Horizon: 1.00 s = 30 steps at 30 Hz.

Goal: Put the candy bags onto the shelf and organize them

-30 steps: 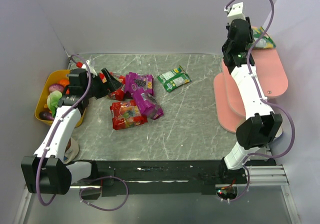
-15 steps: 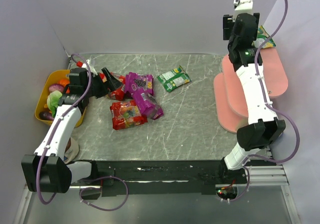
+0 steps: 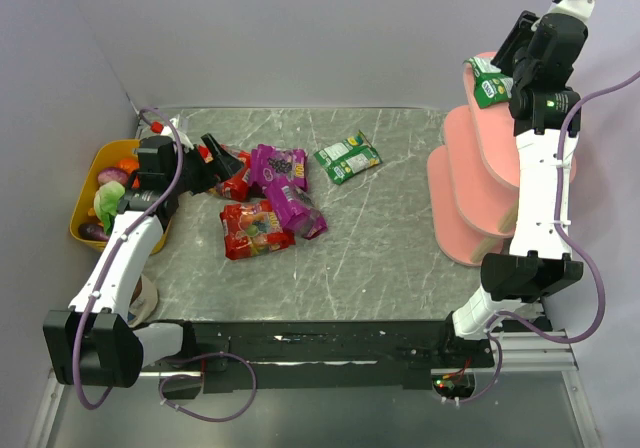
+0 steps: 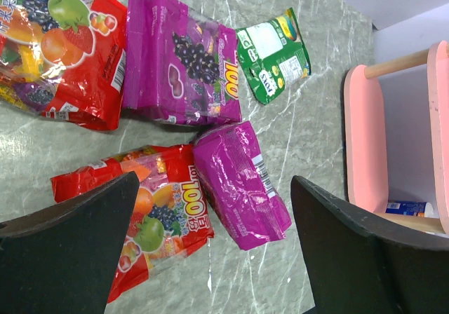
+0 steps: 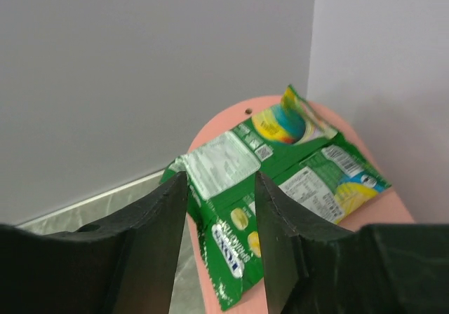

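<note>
Up at upper right, the right gripper [image 5: 219, 188] hung parted over a green candy bag [image 5: 309, 174] on the shelf [image 5: 231, 121]; the left gripper [image 4: 214, 181] gaped wide.

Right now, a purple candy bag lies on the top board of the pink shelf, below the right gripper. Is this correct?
No, the colour is wrong. The candy bag on the top board of the pink shelf, below the right gripper, is green, as the right wrist view shows.
</note>
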Each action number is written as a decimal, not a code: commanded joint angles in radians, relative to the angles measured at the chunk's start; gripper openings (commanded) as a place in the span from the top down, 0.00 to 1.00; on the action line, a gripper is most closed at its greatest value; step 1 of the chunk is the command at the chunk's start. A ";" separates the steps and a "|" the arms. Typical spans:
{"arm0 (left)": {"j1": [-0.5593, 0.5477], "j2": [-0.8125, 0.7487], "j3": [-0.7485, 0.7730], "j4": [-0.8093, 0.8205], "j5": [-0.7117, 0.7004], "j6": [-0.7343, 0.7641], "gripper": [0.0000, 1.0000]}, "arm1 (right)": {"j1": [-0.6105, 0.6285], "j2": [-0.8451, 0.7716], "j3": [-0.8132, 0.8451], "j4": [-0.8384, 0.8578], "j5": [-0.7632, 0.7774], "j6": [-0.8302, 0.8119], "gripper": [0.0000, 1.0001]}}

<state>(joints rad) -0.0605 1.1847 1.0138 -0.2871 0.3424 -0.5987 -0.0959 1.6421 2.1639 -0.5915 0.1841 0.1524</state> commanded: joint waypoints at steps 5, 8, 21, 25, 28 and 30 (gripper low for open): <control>0.001 0.024 0.032 0.037 -0.002 0.030 0.04 | -0.007 -0.010 -0.070 -0.018 -0.054 0.124 0.51; 0.001 0.032 0.043 0.029 0.003 0.045 0.04 | -0.010 0.010 -0.087 -0.025 -0.045 0.141 0.51; 0.001 0.053 0.039 0.049 0.049 0.017 0.04 | -0.011 0.134 -0.052 -0.119 0.167 0.357 0.48; 0.001 0.058 0.048 0.040 0.049 0.022 0.04 | -0.010 0.160 -0.033 -0.152 0.213 0.418 0.46; 0.001 0.059 0.054 0.035 0.044 0.025 0.04 | -0.007 0.170 -0.041 -0.142 0.201 0.434 0.45; 0.001 0.061 0.054 0.037 0.046 0.023 0.04 | -0.007 0.168 -0.056 -0.122 0.190 0.438 0.45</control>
<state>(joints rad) -0.0605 1.2411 1.0218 -0.2741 0.3698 -0.5793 -0.0982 1.7729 2.1208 -0.6415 0.3275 0.5446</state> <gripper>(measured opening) 0.961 0.545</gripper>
